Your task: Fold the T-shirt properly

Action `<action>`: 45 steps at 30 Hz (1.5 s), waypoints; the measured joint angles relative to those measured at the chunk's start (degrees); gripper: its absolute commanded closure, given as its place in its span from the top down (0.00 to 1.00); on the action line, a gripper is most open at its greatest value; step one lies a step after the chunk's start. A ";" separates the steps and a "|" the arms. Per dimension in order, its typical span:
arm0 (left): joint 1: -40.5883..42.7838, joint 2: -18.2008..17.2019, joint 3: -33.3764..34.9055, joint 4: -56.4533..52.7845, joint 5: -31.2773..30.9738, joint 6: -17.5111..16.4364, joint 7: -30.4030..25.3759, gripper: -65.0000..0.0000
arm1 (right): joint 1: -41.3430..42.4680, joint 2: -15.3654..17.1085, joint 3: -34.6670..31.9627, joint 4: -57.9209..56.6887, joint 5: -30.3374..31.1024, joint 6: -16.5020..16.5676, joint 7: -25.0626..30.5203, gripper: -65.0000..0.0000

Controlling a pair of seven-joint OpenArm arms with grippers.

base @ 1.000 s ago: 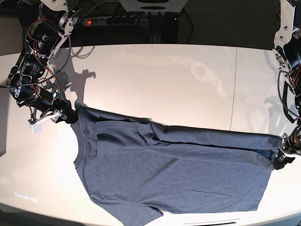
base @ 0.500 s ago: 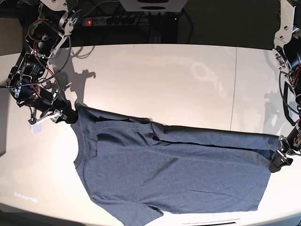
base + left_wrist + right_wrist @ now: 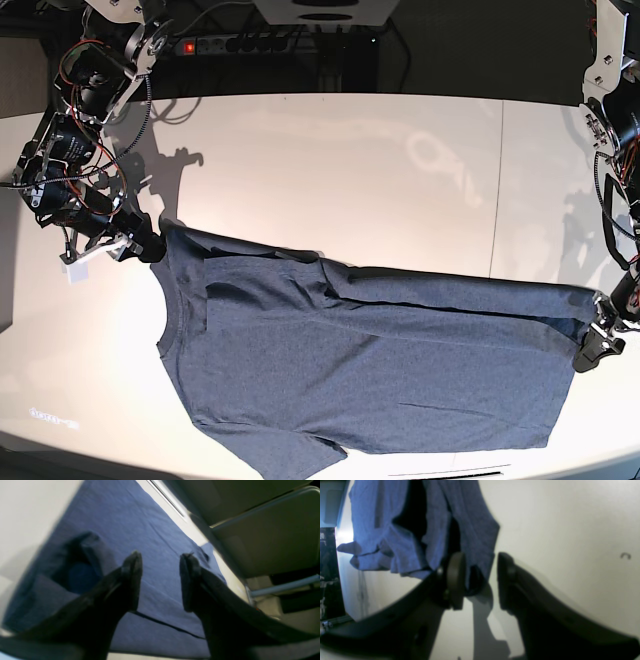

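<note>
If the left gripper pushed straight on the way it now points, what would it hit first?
Probably the T-shirt: the open left gripper points at the flat blue cloth ahead, with nothing between, though depth is unclear.

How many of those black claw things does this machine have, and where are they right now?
2. The right gripper is at the T-shirt's shoulder corner by the collar. The left gripper is at the far hem corner. Both are open; no others visible.
</note>
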 measured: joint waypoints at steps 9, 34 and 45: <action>0.00 0.00 0.00 0.00 -1.73 0.02 1.84 0.49 | 0.00 0.00 0.00 0.00 0.00 0.02 0.00 0.34; -0.02 -0.15 0.00 0.00 15.78 0.00 -6.29 0.49 | 0.00 0.00 0.00 0.00 0.00 0.00 0.00 0.34; -0.02 -0.13 0.00 0.00 15.37 0.00 -2.80 0.00 | 0.00 0.00 0.00 0.00 0.00 0.02 0.00 0.34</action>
